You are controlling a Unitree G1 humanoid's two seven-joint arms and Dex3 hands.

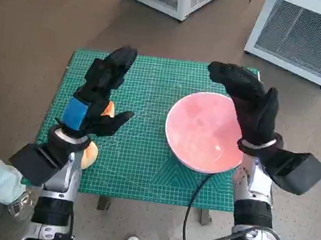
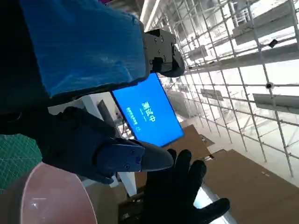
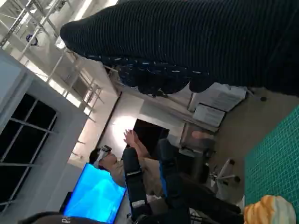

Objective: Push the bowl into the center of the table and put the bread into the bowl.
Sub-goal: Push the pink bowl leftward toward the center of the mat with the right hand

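1. We are seeing two pale grey forearms ending in silvery wrist cuffs.
2. Our left hand (image 1: 96,98) is showing black, with a patch of blue tape (image 1: 76,112) lying over its back; in the left wrist view that tape is looking wrinkled and glossy.
3. Our right hand (image 1: 249,104) is wearing a black knitted glove, ribbed in the right wrist view.
4. A black boxy camera housing (image 1: 297,171) is sitting at each wrist.
5. A black cable (image 1: 193,202) is running beside the right forearm.

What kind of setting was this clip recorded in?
Probably a robotics lab or test hall, not a home. A green cutting mat covers the small table, white vented equipment cabinets stand on the floor, and a blue screen glows beneath industrial metal racking.
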